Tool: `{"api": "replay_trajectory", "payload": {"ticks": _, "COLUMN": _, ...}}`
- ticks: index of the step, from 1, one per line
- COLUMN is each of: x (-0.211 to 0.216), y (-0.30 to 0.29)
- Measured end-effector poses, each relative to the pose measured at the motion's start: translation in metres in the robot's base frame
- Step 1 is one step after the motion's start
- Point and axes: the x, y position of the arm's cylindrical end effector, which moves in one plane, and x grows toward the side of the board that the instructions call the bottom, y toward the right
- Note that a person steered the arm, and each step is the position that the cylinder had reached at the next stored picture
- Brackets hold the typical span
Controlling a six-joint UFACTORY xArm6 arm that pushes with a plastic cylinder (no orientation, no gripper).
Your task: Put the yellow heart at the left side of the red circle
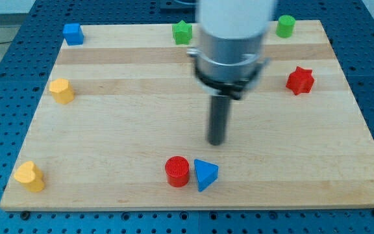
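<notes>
Surface: wooden desk of pale planks, sitting on a blue perforated base
Arm: grey cylinder body coming down from the view's top, somewhat blurred, dark rod below it
Tip: my tip sits at mid-desk, a bit right of centre, touching no block
Jaws: no jaws on this rig, just the straight rod, so no spread or pinch to report
Yellow heart: yellow heart at the view's bottom-left corner of the desk, well apart from my tip
Red circle: red circle near the view's bottom edge, below and left of my tip, near it but apart
Heart vs circle: heart is far to the view's left of the circle, roughly the same row, wide gap between
Blue triangle: blue triangle just beside the red circle on its right, looks touching or nearly so
Other yellow: yellow block at left edge, shape unclear
Blue block: blue block top-left corner
Green star: green star top edge, partly next to the arm body
Green cylinder: green cylinder top right
Red star: red star right side, upper half
</notes>
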Motion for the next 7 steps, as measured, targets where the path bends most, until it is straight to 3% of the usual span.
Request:
{"api": "replay_trajectory", "payload": {"ticks": 2, "x": -0.001, "y": -0.213}}
{"api": "replay_trajectory", "payload": {"ticks": 3, "x": 0.006, "y": -0.291}}
{"api": "replay_trajectory", "payload": {"ticks": 5, "x": 0.036, "y": -0.305}}
{"api": "replay_trajectory", "payload": {"ticks": 6, "x": 0.078, "y": -0.305}}
{"api": "replay_trajectory", "payload": {"ticks": 7, "x": 0.094, "y": -0.303}}
